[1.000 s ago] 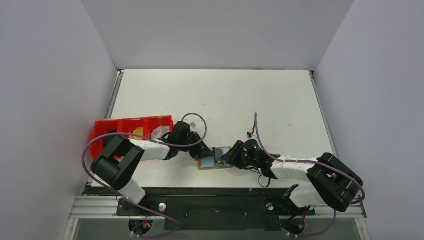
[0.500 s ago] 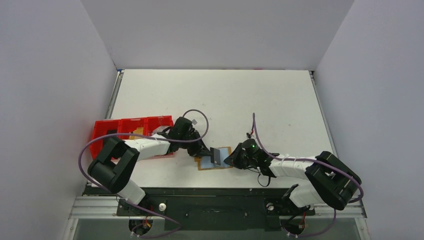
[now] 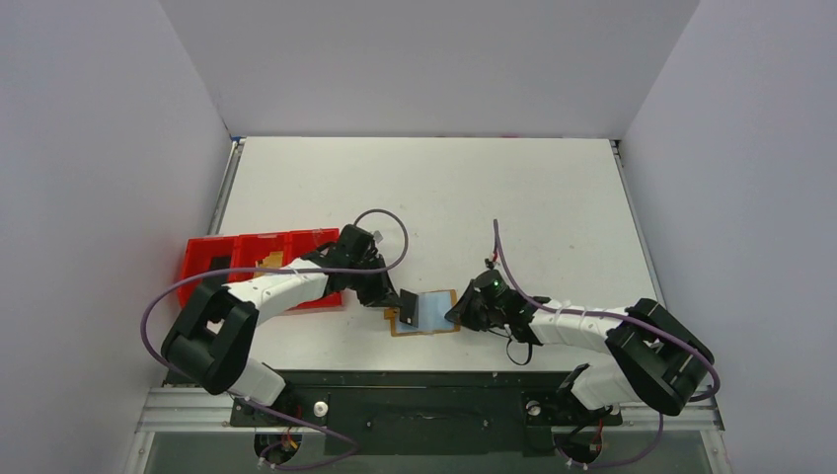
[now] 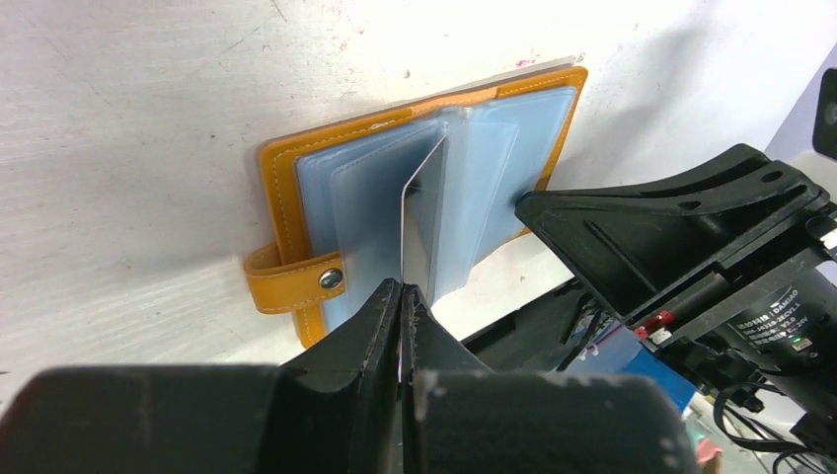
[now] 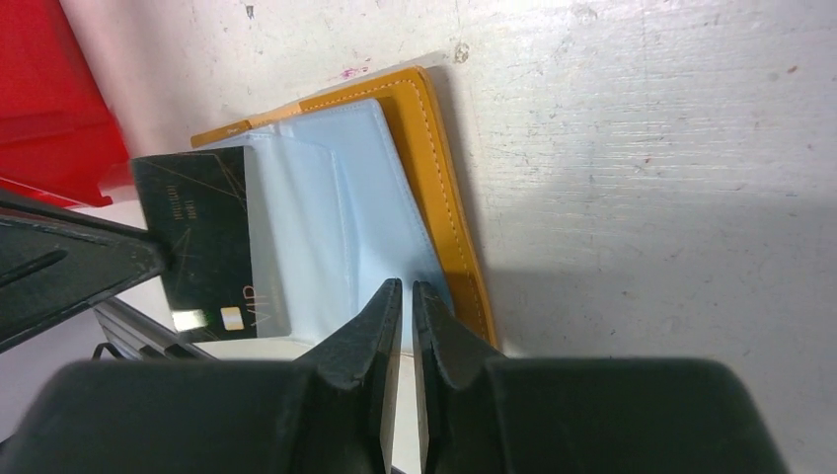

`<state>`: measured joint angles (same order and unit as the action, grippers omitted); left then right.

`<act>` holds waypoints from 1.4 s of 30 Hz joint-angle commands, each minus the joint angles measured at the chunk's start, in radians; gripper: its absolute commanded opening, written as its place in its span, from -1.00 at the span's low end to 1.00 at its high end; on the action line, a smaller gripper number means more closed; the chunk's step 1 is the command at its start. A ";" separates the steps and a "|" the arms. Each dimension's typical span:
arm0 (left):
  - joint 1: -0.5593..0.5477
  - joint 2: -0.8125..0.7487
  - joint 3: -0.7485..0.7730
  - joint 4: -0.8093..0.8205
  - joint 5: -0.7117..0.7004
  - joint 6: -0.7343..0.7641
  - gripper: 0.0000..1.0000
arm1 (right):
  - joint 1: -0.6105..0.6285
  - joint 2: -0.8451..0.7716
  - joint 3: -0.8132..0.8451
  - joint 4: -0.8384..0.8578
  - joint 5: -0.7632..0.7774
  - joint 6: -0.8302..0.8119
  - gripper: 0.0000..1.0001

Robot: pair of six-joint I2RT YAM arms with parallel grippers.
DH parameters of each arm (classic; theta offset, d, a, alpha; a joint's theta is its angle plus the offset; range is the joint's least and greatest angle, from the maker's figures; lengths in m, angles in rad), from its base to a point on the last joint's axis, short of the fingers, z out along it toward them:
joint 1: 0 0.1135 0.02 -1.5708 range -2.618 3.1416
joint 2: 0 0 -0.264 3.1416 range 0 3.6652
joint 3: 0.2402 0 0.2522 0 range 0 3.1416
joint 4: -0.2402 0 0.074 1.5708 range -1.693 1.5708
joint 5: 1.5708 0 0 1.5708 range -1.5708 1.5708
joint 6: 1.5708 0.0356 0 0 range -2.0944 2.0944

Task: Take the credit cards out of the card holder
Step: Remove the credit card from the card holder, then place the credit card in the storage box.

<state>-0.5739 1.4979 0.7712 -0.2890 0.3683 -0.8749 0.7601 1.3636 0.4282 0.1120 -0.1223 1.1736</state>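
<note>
The card holder (image 3: 446,296) lies open near the table's front edge, tan with pale blue plastic sleeves (image 5: 326,217). My left gripper (image 4: 402,286) is shut on a dark credit card (image 4: 422,232) with a gold chip (image 5: 207,237). The card stands on edge over the holder's (image 4: 281,212) left half, its far end still at the sleeves. My right gripper (image 5: 405,286) is at the holder's right edge, jaws closed to a thin slit on the near edge of a sleeve. From above, the two grippers (image 3: 398,299) (image 3: 457,314) face each other across the holder.
A red compartmented tray (image 3: 262,259) stands left of the holder, under the left arm; its corner shows in the right wrist view (image 5: 39,99). Purple cables loop over both arms. The table's front rail runs just below the holder.
The left gripper has drawn the dark card leftward, farther out of the sleeves. The right gripper's jaws have closed at the holder's right edge.
</note>
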 commanded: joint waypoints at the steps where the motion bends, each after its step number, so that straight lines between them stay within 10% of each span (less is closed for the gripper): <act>1: 0.012 -0.061 0.066 -0.073 -0.045 0.080 -1.00 | 0.000 -0.016 0.024 -0.099 0.070 -0.049 -0.85; 21: 0.058 -0.237 0.174 -0.312 -0.181 0.206 -1.00 | 0.006 -0.095 0.148 -0.264 0.119 -0.125 -0.79; 35: 0.117 -0.335 0.256 -0.441 -0.238 0.267 -1.00 | 0.007 -0.178 0.235 -0.352 0.168 -0.175 -0.01; 42: 0.176 -0.381 0.328 -0.556 -0.344 0.302 -1.00 | 0.008 -0.189 0.243 -0.365 0.172 -0.191 0.05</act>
<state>-0.4282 1.1618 1.0218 -0.7624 0.1165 -0.6151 0.7609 1.2060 0.6323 -0.2440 0.0174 1.0054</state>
